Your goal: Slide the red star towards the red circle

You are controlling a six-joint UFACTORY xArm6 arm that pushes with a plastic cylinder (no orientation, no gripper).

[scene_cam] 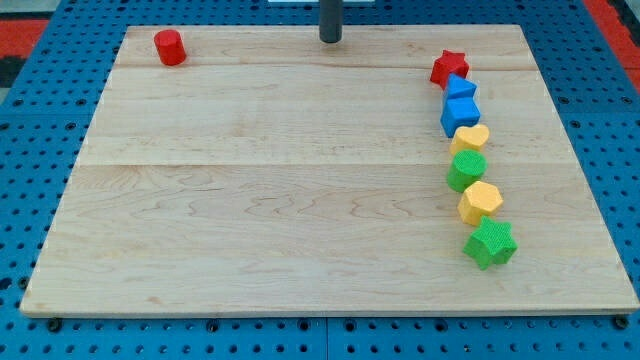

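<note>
The red star (449,67) lies near the board's top right, at the head of a column of blocks. The red circle (170,47) stands near the top left corner. My tip (330,39) is at the top middle of the board, between the two red blocks. It is well left of the star and touches no block.
Below the red star runs a close column: a blue block (460,87), a blue cube (461,115), a yellow block (470,138), a green block (467,169), a yellow hexagon (481,201) and a green star (490,244). The wooden board (280,180) lies on a blue pegboard.
</note>
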